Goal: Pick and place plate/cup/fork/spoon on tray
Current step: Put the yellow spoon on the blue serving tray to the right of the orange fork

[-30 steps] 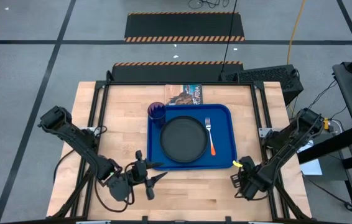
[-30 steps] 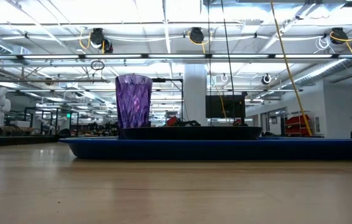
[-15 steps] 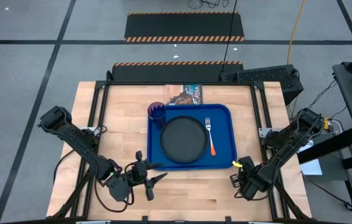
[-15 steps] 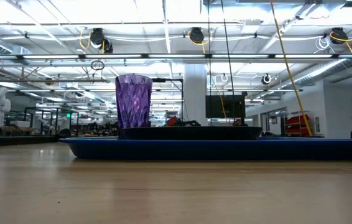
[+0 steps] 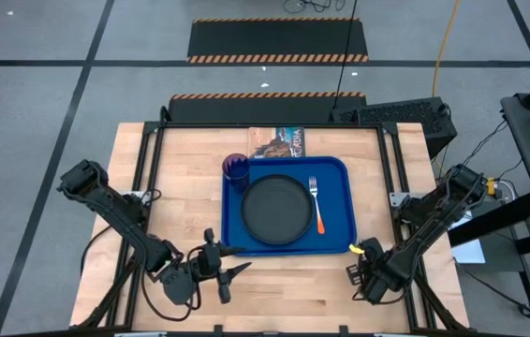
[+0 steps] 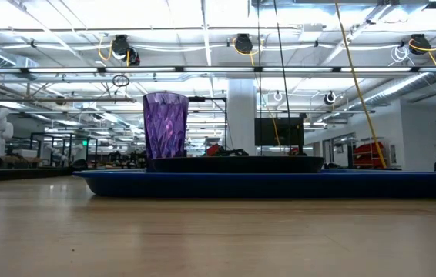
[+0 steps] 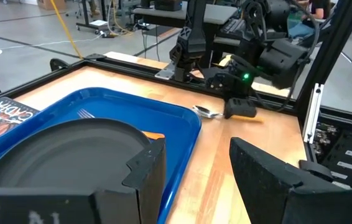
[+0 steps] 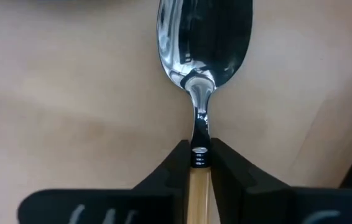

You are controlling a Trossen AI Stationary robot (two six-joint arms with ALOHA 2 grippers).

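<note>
Bare tray (image 5: 335,232) strip beside fork (image 5: 316,203); plate (image 5: 277,209) fills the centre.

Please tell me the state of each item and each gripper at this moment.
Round dark plate: lying on the blue rectangular tray.
Ribbed purple cup: upright on the tray corner.
Orange-handled fork: flat on tray.
Tan-handled spoon: on the table, handle gripped.
Right gripper: shut on spoon.
Left gripper: open, empty.
</note>
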